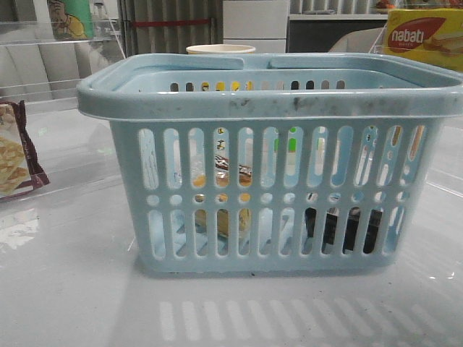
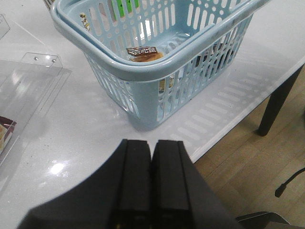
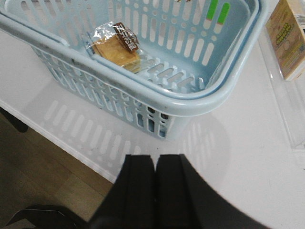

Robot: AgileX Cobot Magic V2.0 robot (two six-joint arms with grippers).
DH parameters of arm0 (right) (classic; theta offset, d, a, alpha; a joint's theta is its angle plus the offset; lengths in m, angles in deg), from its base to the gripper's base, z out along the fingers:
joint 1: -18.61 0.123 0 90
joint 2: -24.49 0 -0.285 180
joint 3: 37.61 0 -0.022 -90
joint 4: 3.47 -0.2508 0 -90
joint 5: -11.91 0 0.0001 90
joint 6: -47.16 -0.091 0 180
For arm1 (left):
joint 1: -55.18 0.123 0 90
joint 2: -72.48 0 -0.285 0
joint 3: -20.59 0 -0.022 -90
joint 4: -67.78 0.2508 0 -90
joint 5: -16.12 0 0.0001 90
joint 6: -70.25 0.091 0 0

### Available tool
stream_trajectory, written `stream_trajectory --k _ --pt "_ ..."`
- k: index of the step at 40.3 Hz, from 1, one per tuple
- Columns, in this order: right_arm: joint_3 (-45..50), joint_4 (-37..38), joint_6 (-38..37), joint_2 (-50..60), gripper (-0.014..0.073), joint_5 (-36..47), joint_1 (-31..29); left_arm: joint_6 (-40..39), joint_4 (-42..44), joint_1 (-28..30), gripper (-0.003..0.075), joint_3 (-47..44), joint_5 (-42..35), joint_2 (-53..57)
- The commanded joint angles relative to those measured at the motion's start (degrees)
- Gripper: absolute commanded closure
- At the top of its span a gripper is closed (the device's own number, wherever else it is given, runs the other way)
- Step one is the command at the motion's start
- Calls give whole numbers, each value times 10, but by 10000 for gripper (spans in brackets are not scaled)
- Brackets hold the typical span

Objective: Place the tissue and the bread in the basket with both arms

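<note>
Fingers of the left gripper (image 2: pixel 151 157) are pressed together with nothing between them, held above the white table (image 2: pixel 86 124) just off one corner of the basket (image 2: pixel 143 71). Fingers of the right gripper (image 3: pixel 155 174) are likewise closed against each other and empty, above the table edge beside the opposite corner of the basket (image 3: pixel 190 98).

Bread (image 3: pixel 116 47) lies on the basket floor beyond the right fingers, inside the near wall, its dark label band uppermost. From the left wrist view, the bread (image 2: pixel 143 53) sits behind the near rim, past the left fingertips.

In the front view, the bread (image 1: pixel 224 173) shows through the slots left of centre. Tissue (image 1: pixel 340 228), a dark low pack, rests on the basket floor toward the right end, well apart from the bread. Neither gripper touches the basket (image 1: pixel 275 101).

A cracker packet (image 1: pixel 16 148) lies on the table to the left of the basket; a yellow nabati box (image 1: pixel 423 37) stands behind it to the right.
</note>
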Motion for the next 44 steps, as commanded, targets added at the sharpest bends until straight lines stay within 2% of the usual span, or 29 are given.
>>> stream_trajectory --k 1,20,24,34,44 --pt "-15 7 -1 0 539 39 -1 -2 -4 -3 629 16 -44 -3" --pt "-15 7 -1 0 539 39 -1 -2 -4 -3 629 16 -46 -3" --pt "-15 7 -1 0 539 39 -1 -2 -4 18 629 16 -61 19" --pt "-15 7 -1 0 539 39 -1 -2 -4 172 629 -70 -258 100" --pt "-15 7 -1 0 539 39 -1 -2 -4 298 629 -233 -367 200"
